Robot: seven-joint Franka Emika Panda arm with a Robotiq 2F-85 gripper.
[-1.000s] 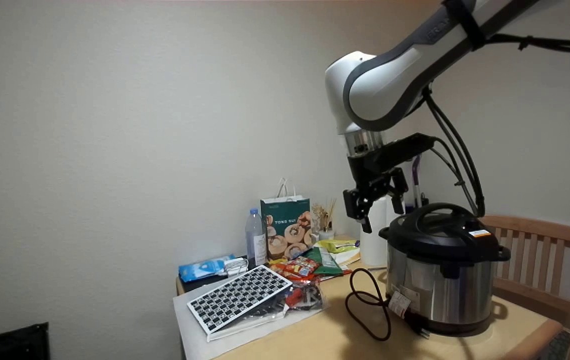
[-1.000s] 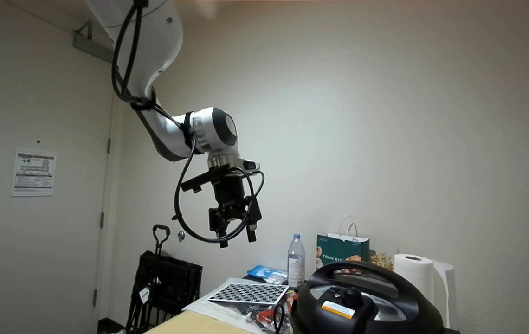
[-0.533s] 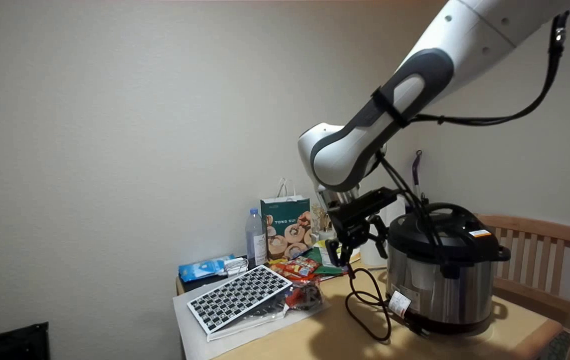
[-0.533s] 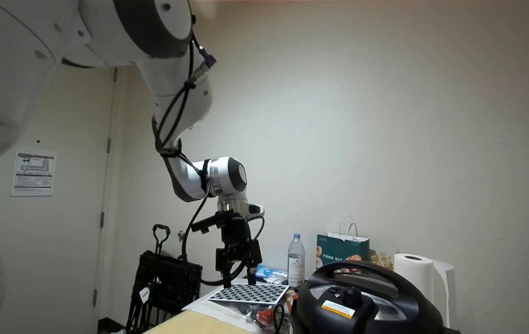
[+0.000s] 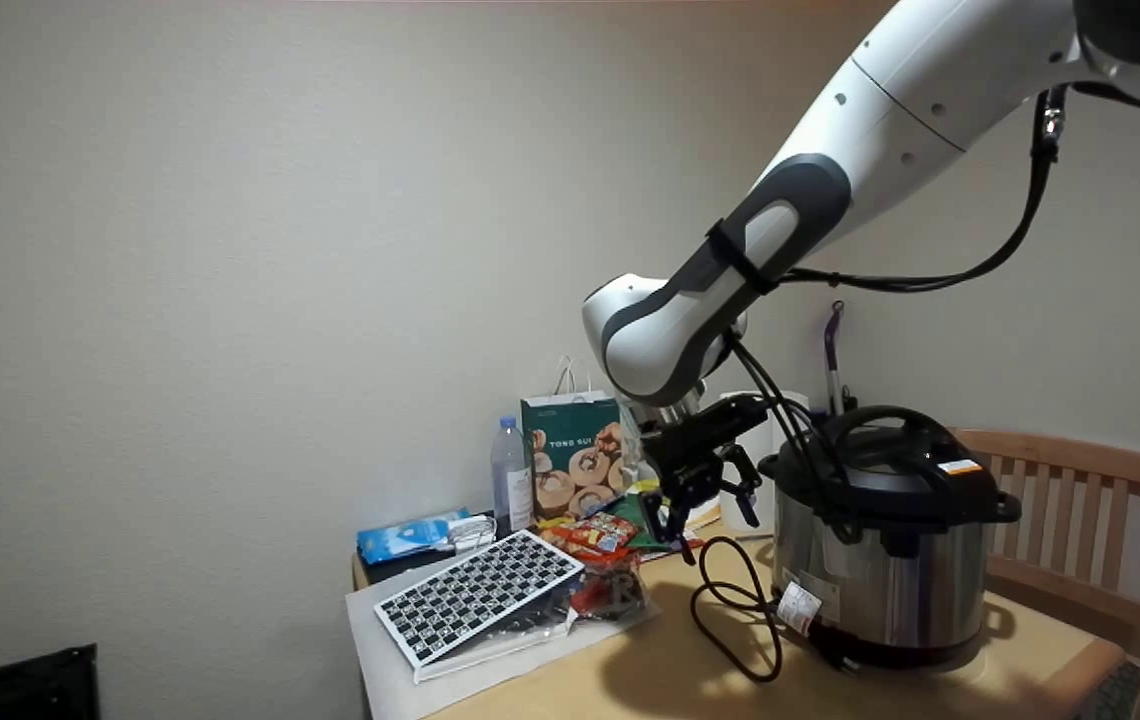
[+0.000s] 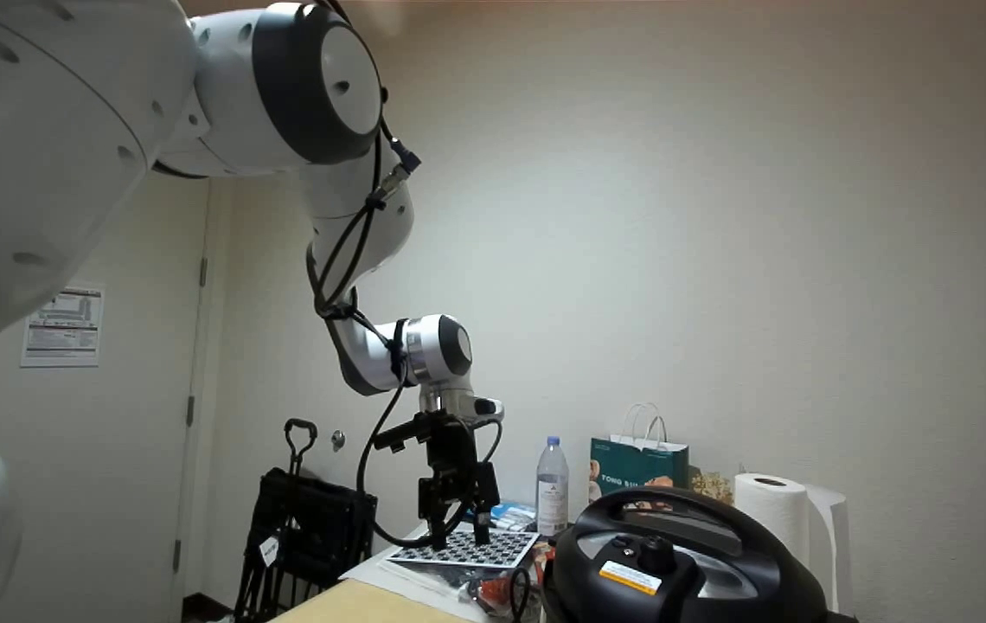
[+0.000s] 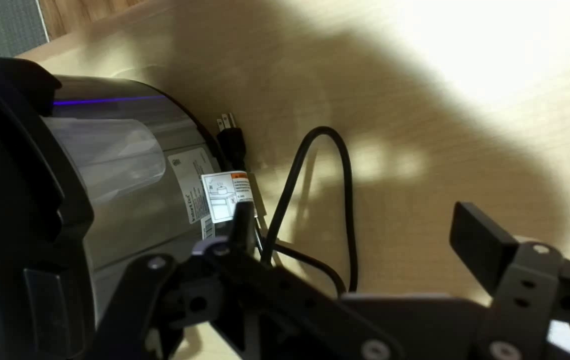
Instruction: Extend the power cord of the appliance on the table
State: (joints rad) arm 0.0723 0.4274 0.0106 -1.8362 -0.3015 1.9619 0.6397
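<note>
Now lower, with nothing yet gripped

Visibly nearer the table (image 5: 1035, 635) than a second ago, the Franka arm (image 5: 798, 190) seems mid-approach, the extending yet to begin. The electric pressure cooker (image 5: 895, 545) stands near the table's right corner in an exterior view and may obstruct the descent. A checkered board (image 5: 478, 598) rests tilted by the left edge, likely harmless. The gripper (image 7: 357, 232) has its jaws spread, holding nothing. Close by, the black power cord (image 7: 349, 200) lies unmoved in a loop beside the cooker, its plug (image 7: 232, 145) next to the base.

The arm (image 5: 785, 225) slants downward, its gripper (image 5: 719, 536) pointing down with fingers (image 7: 482, 245) spread well apart.
</note>
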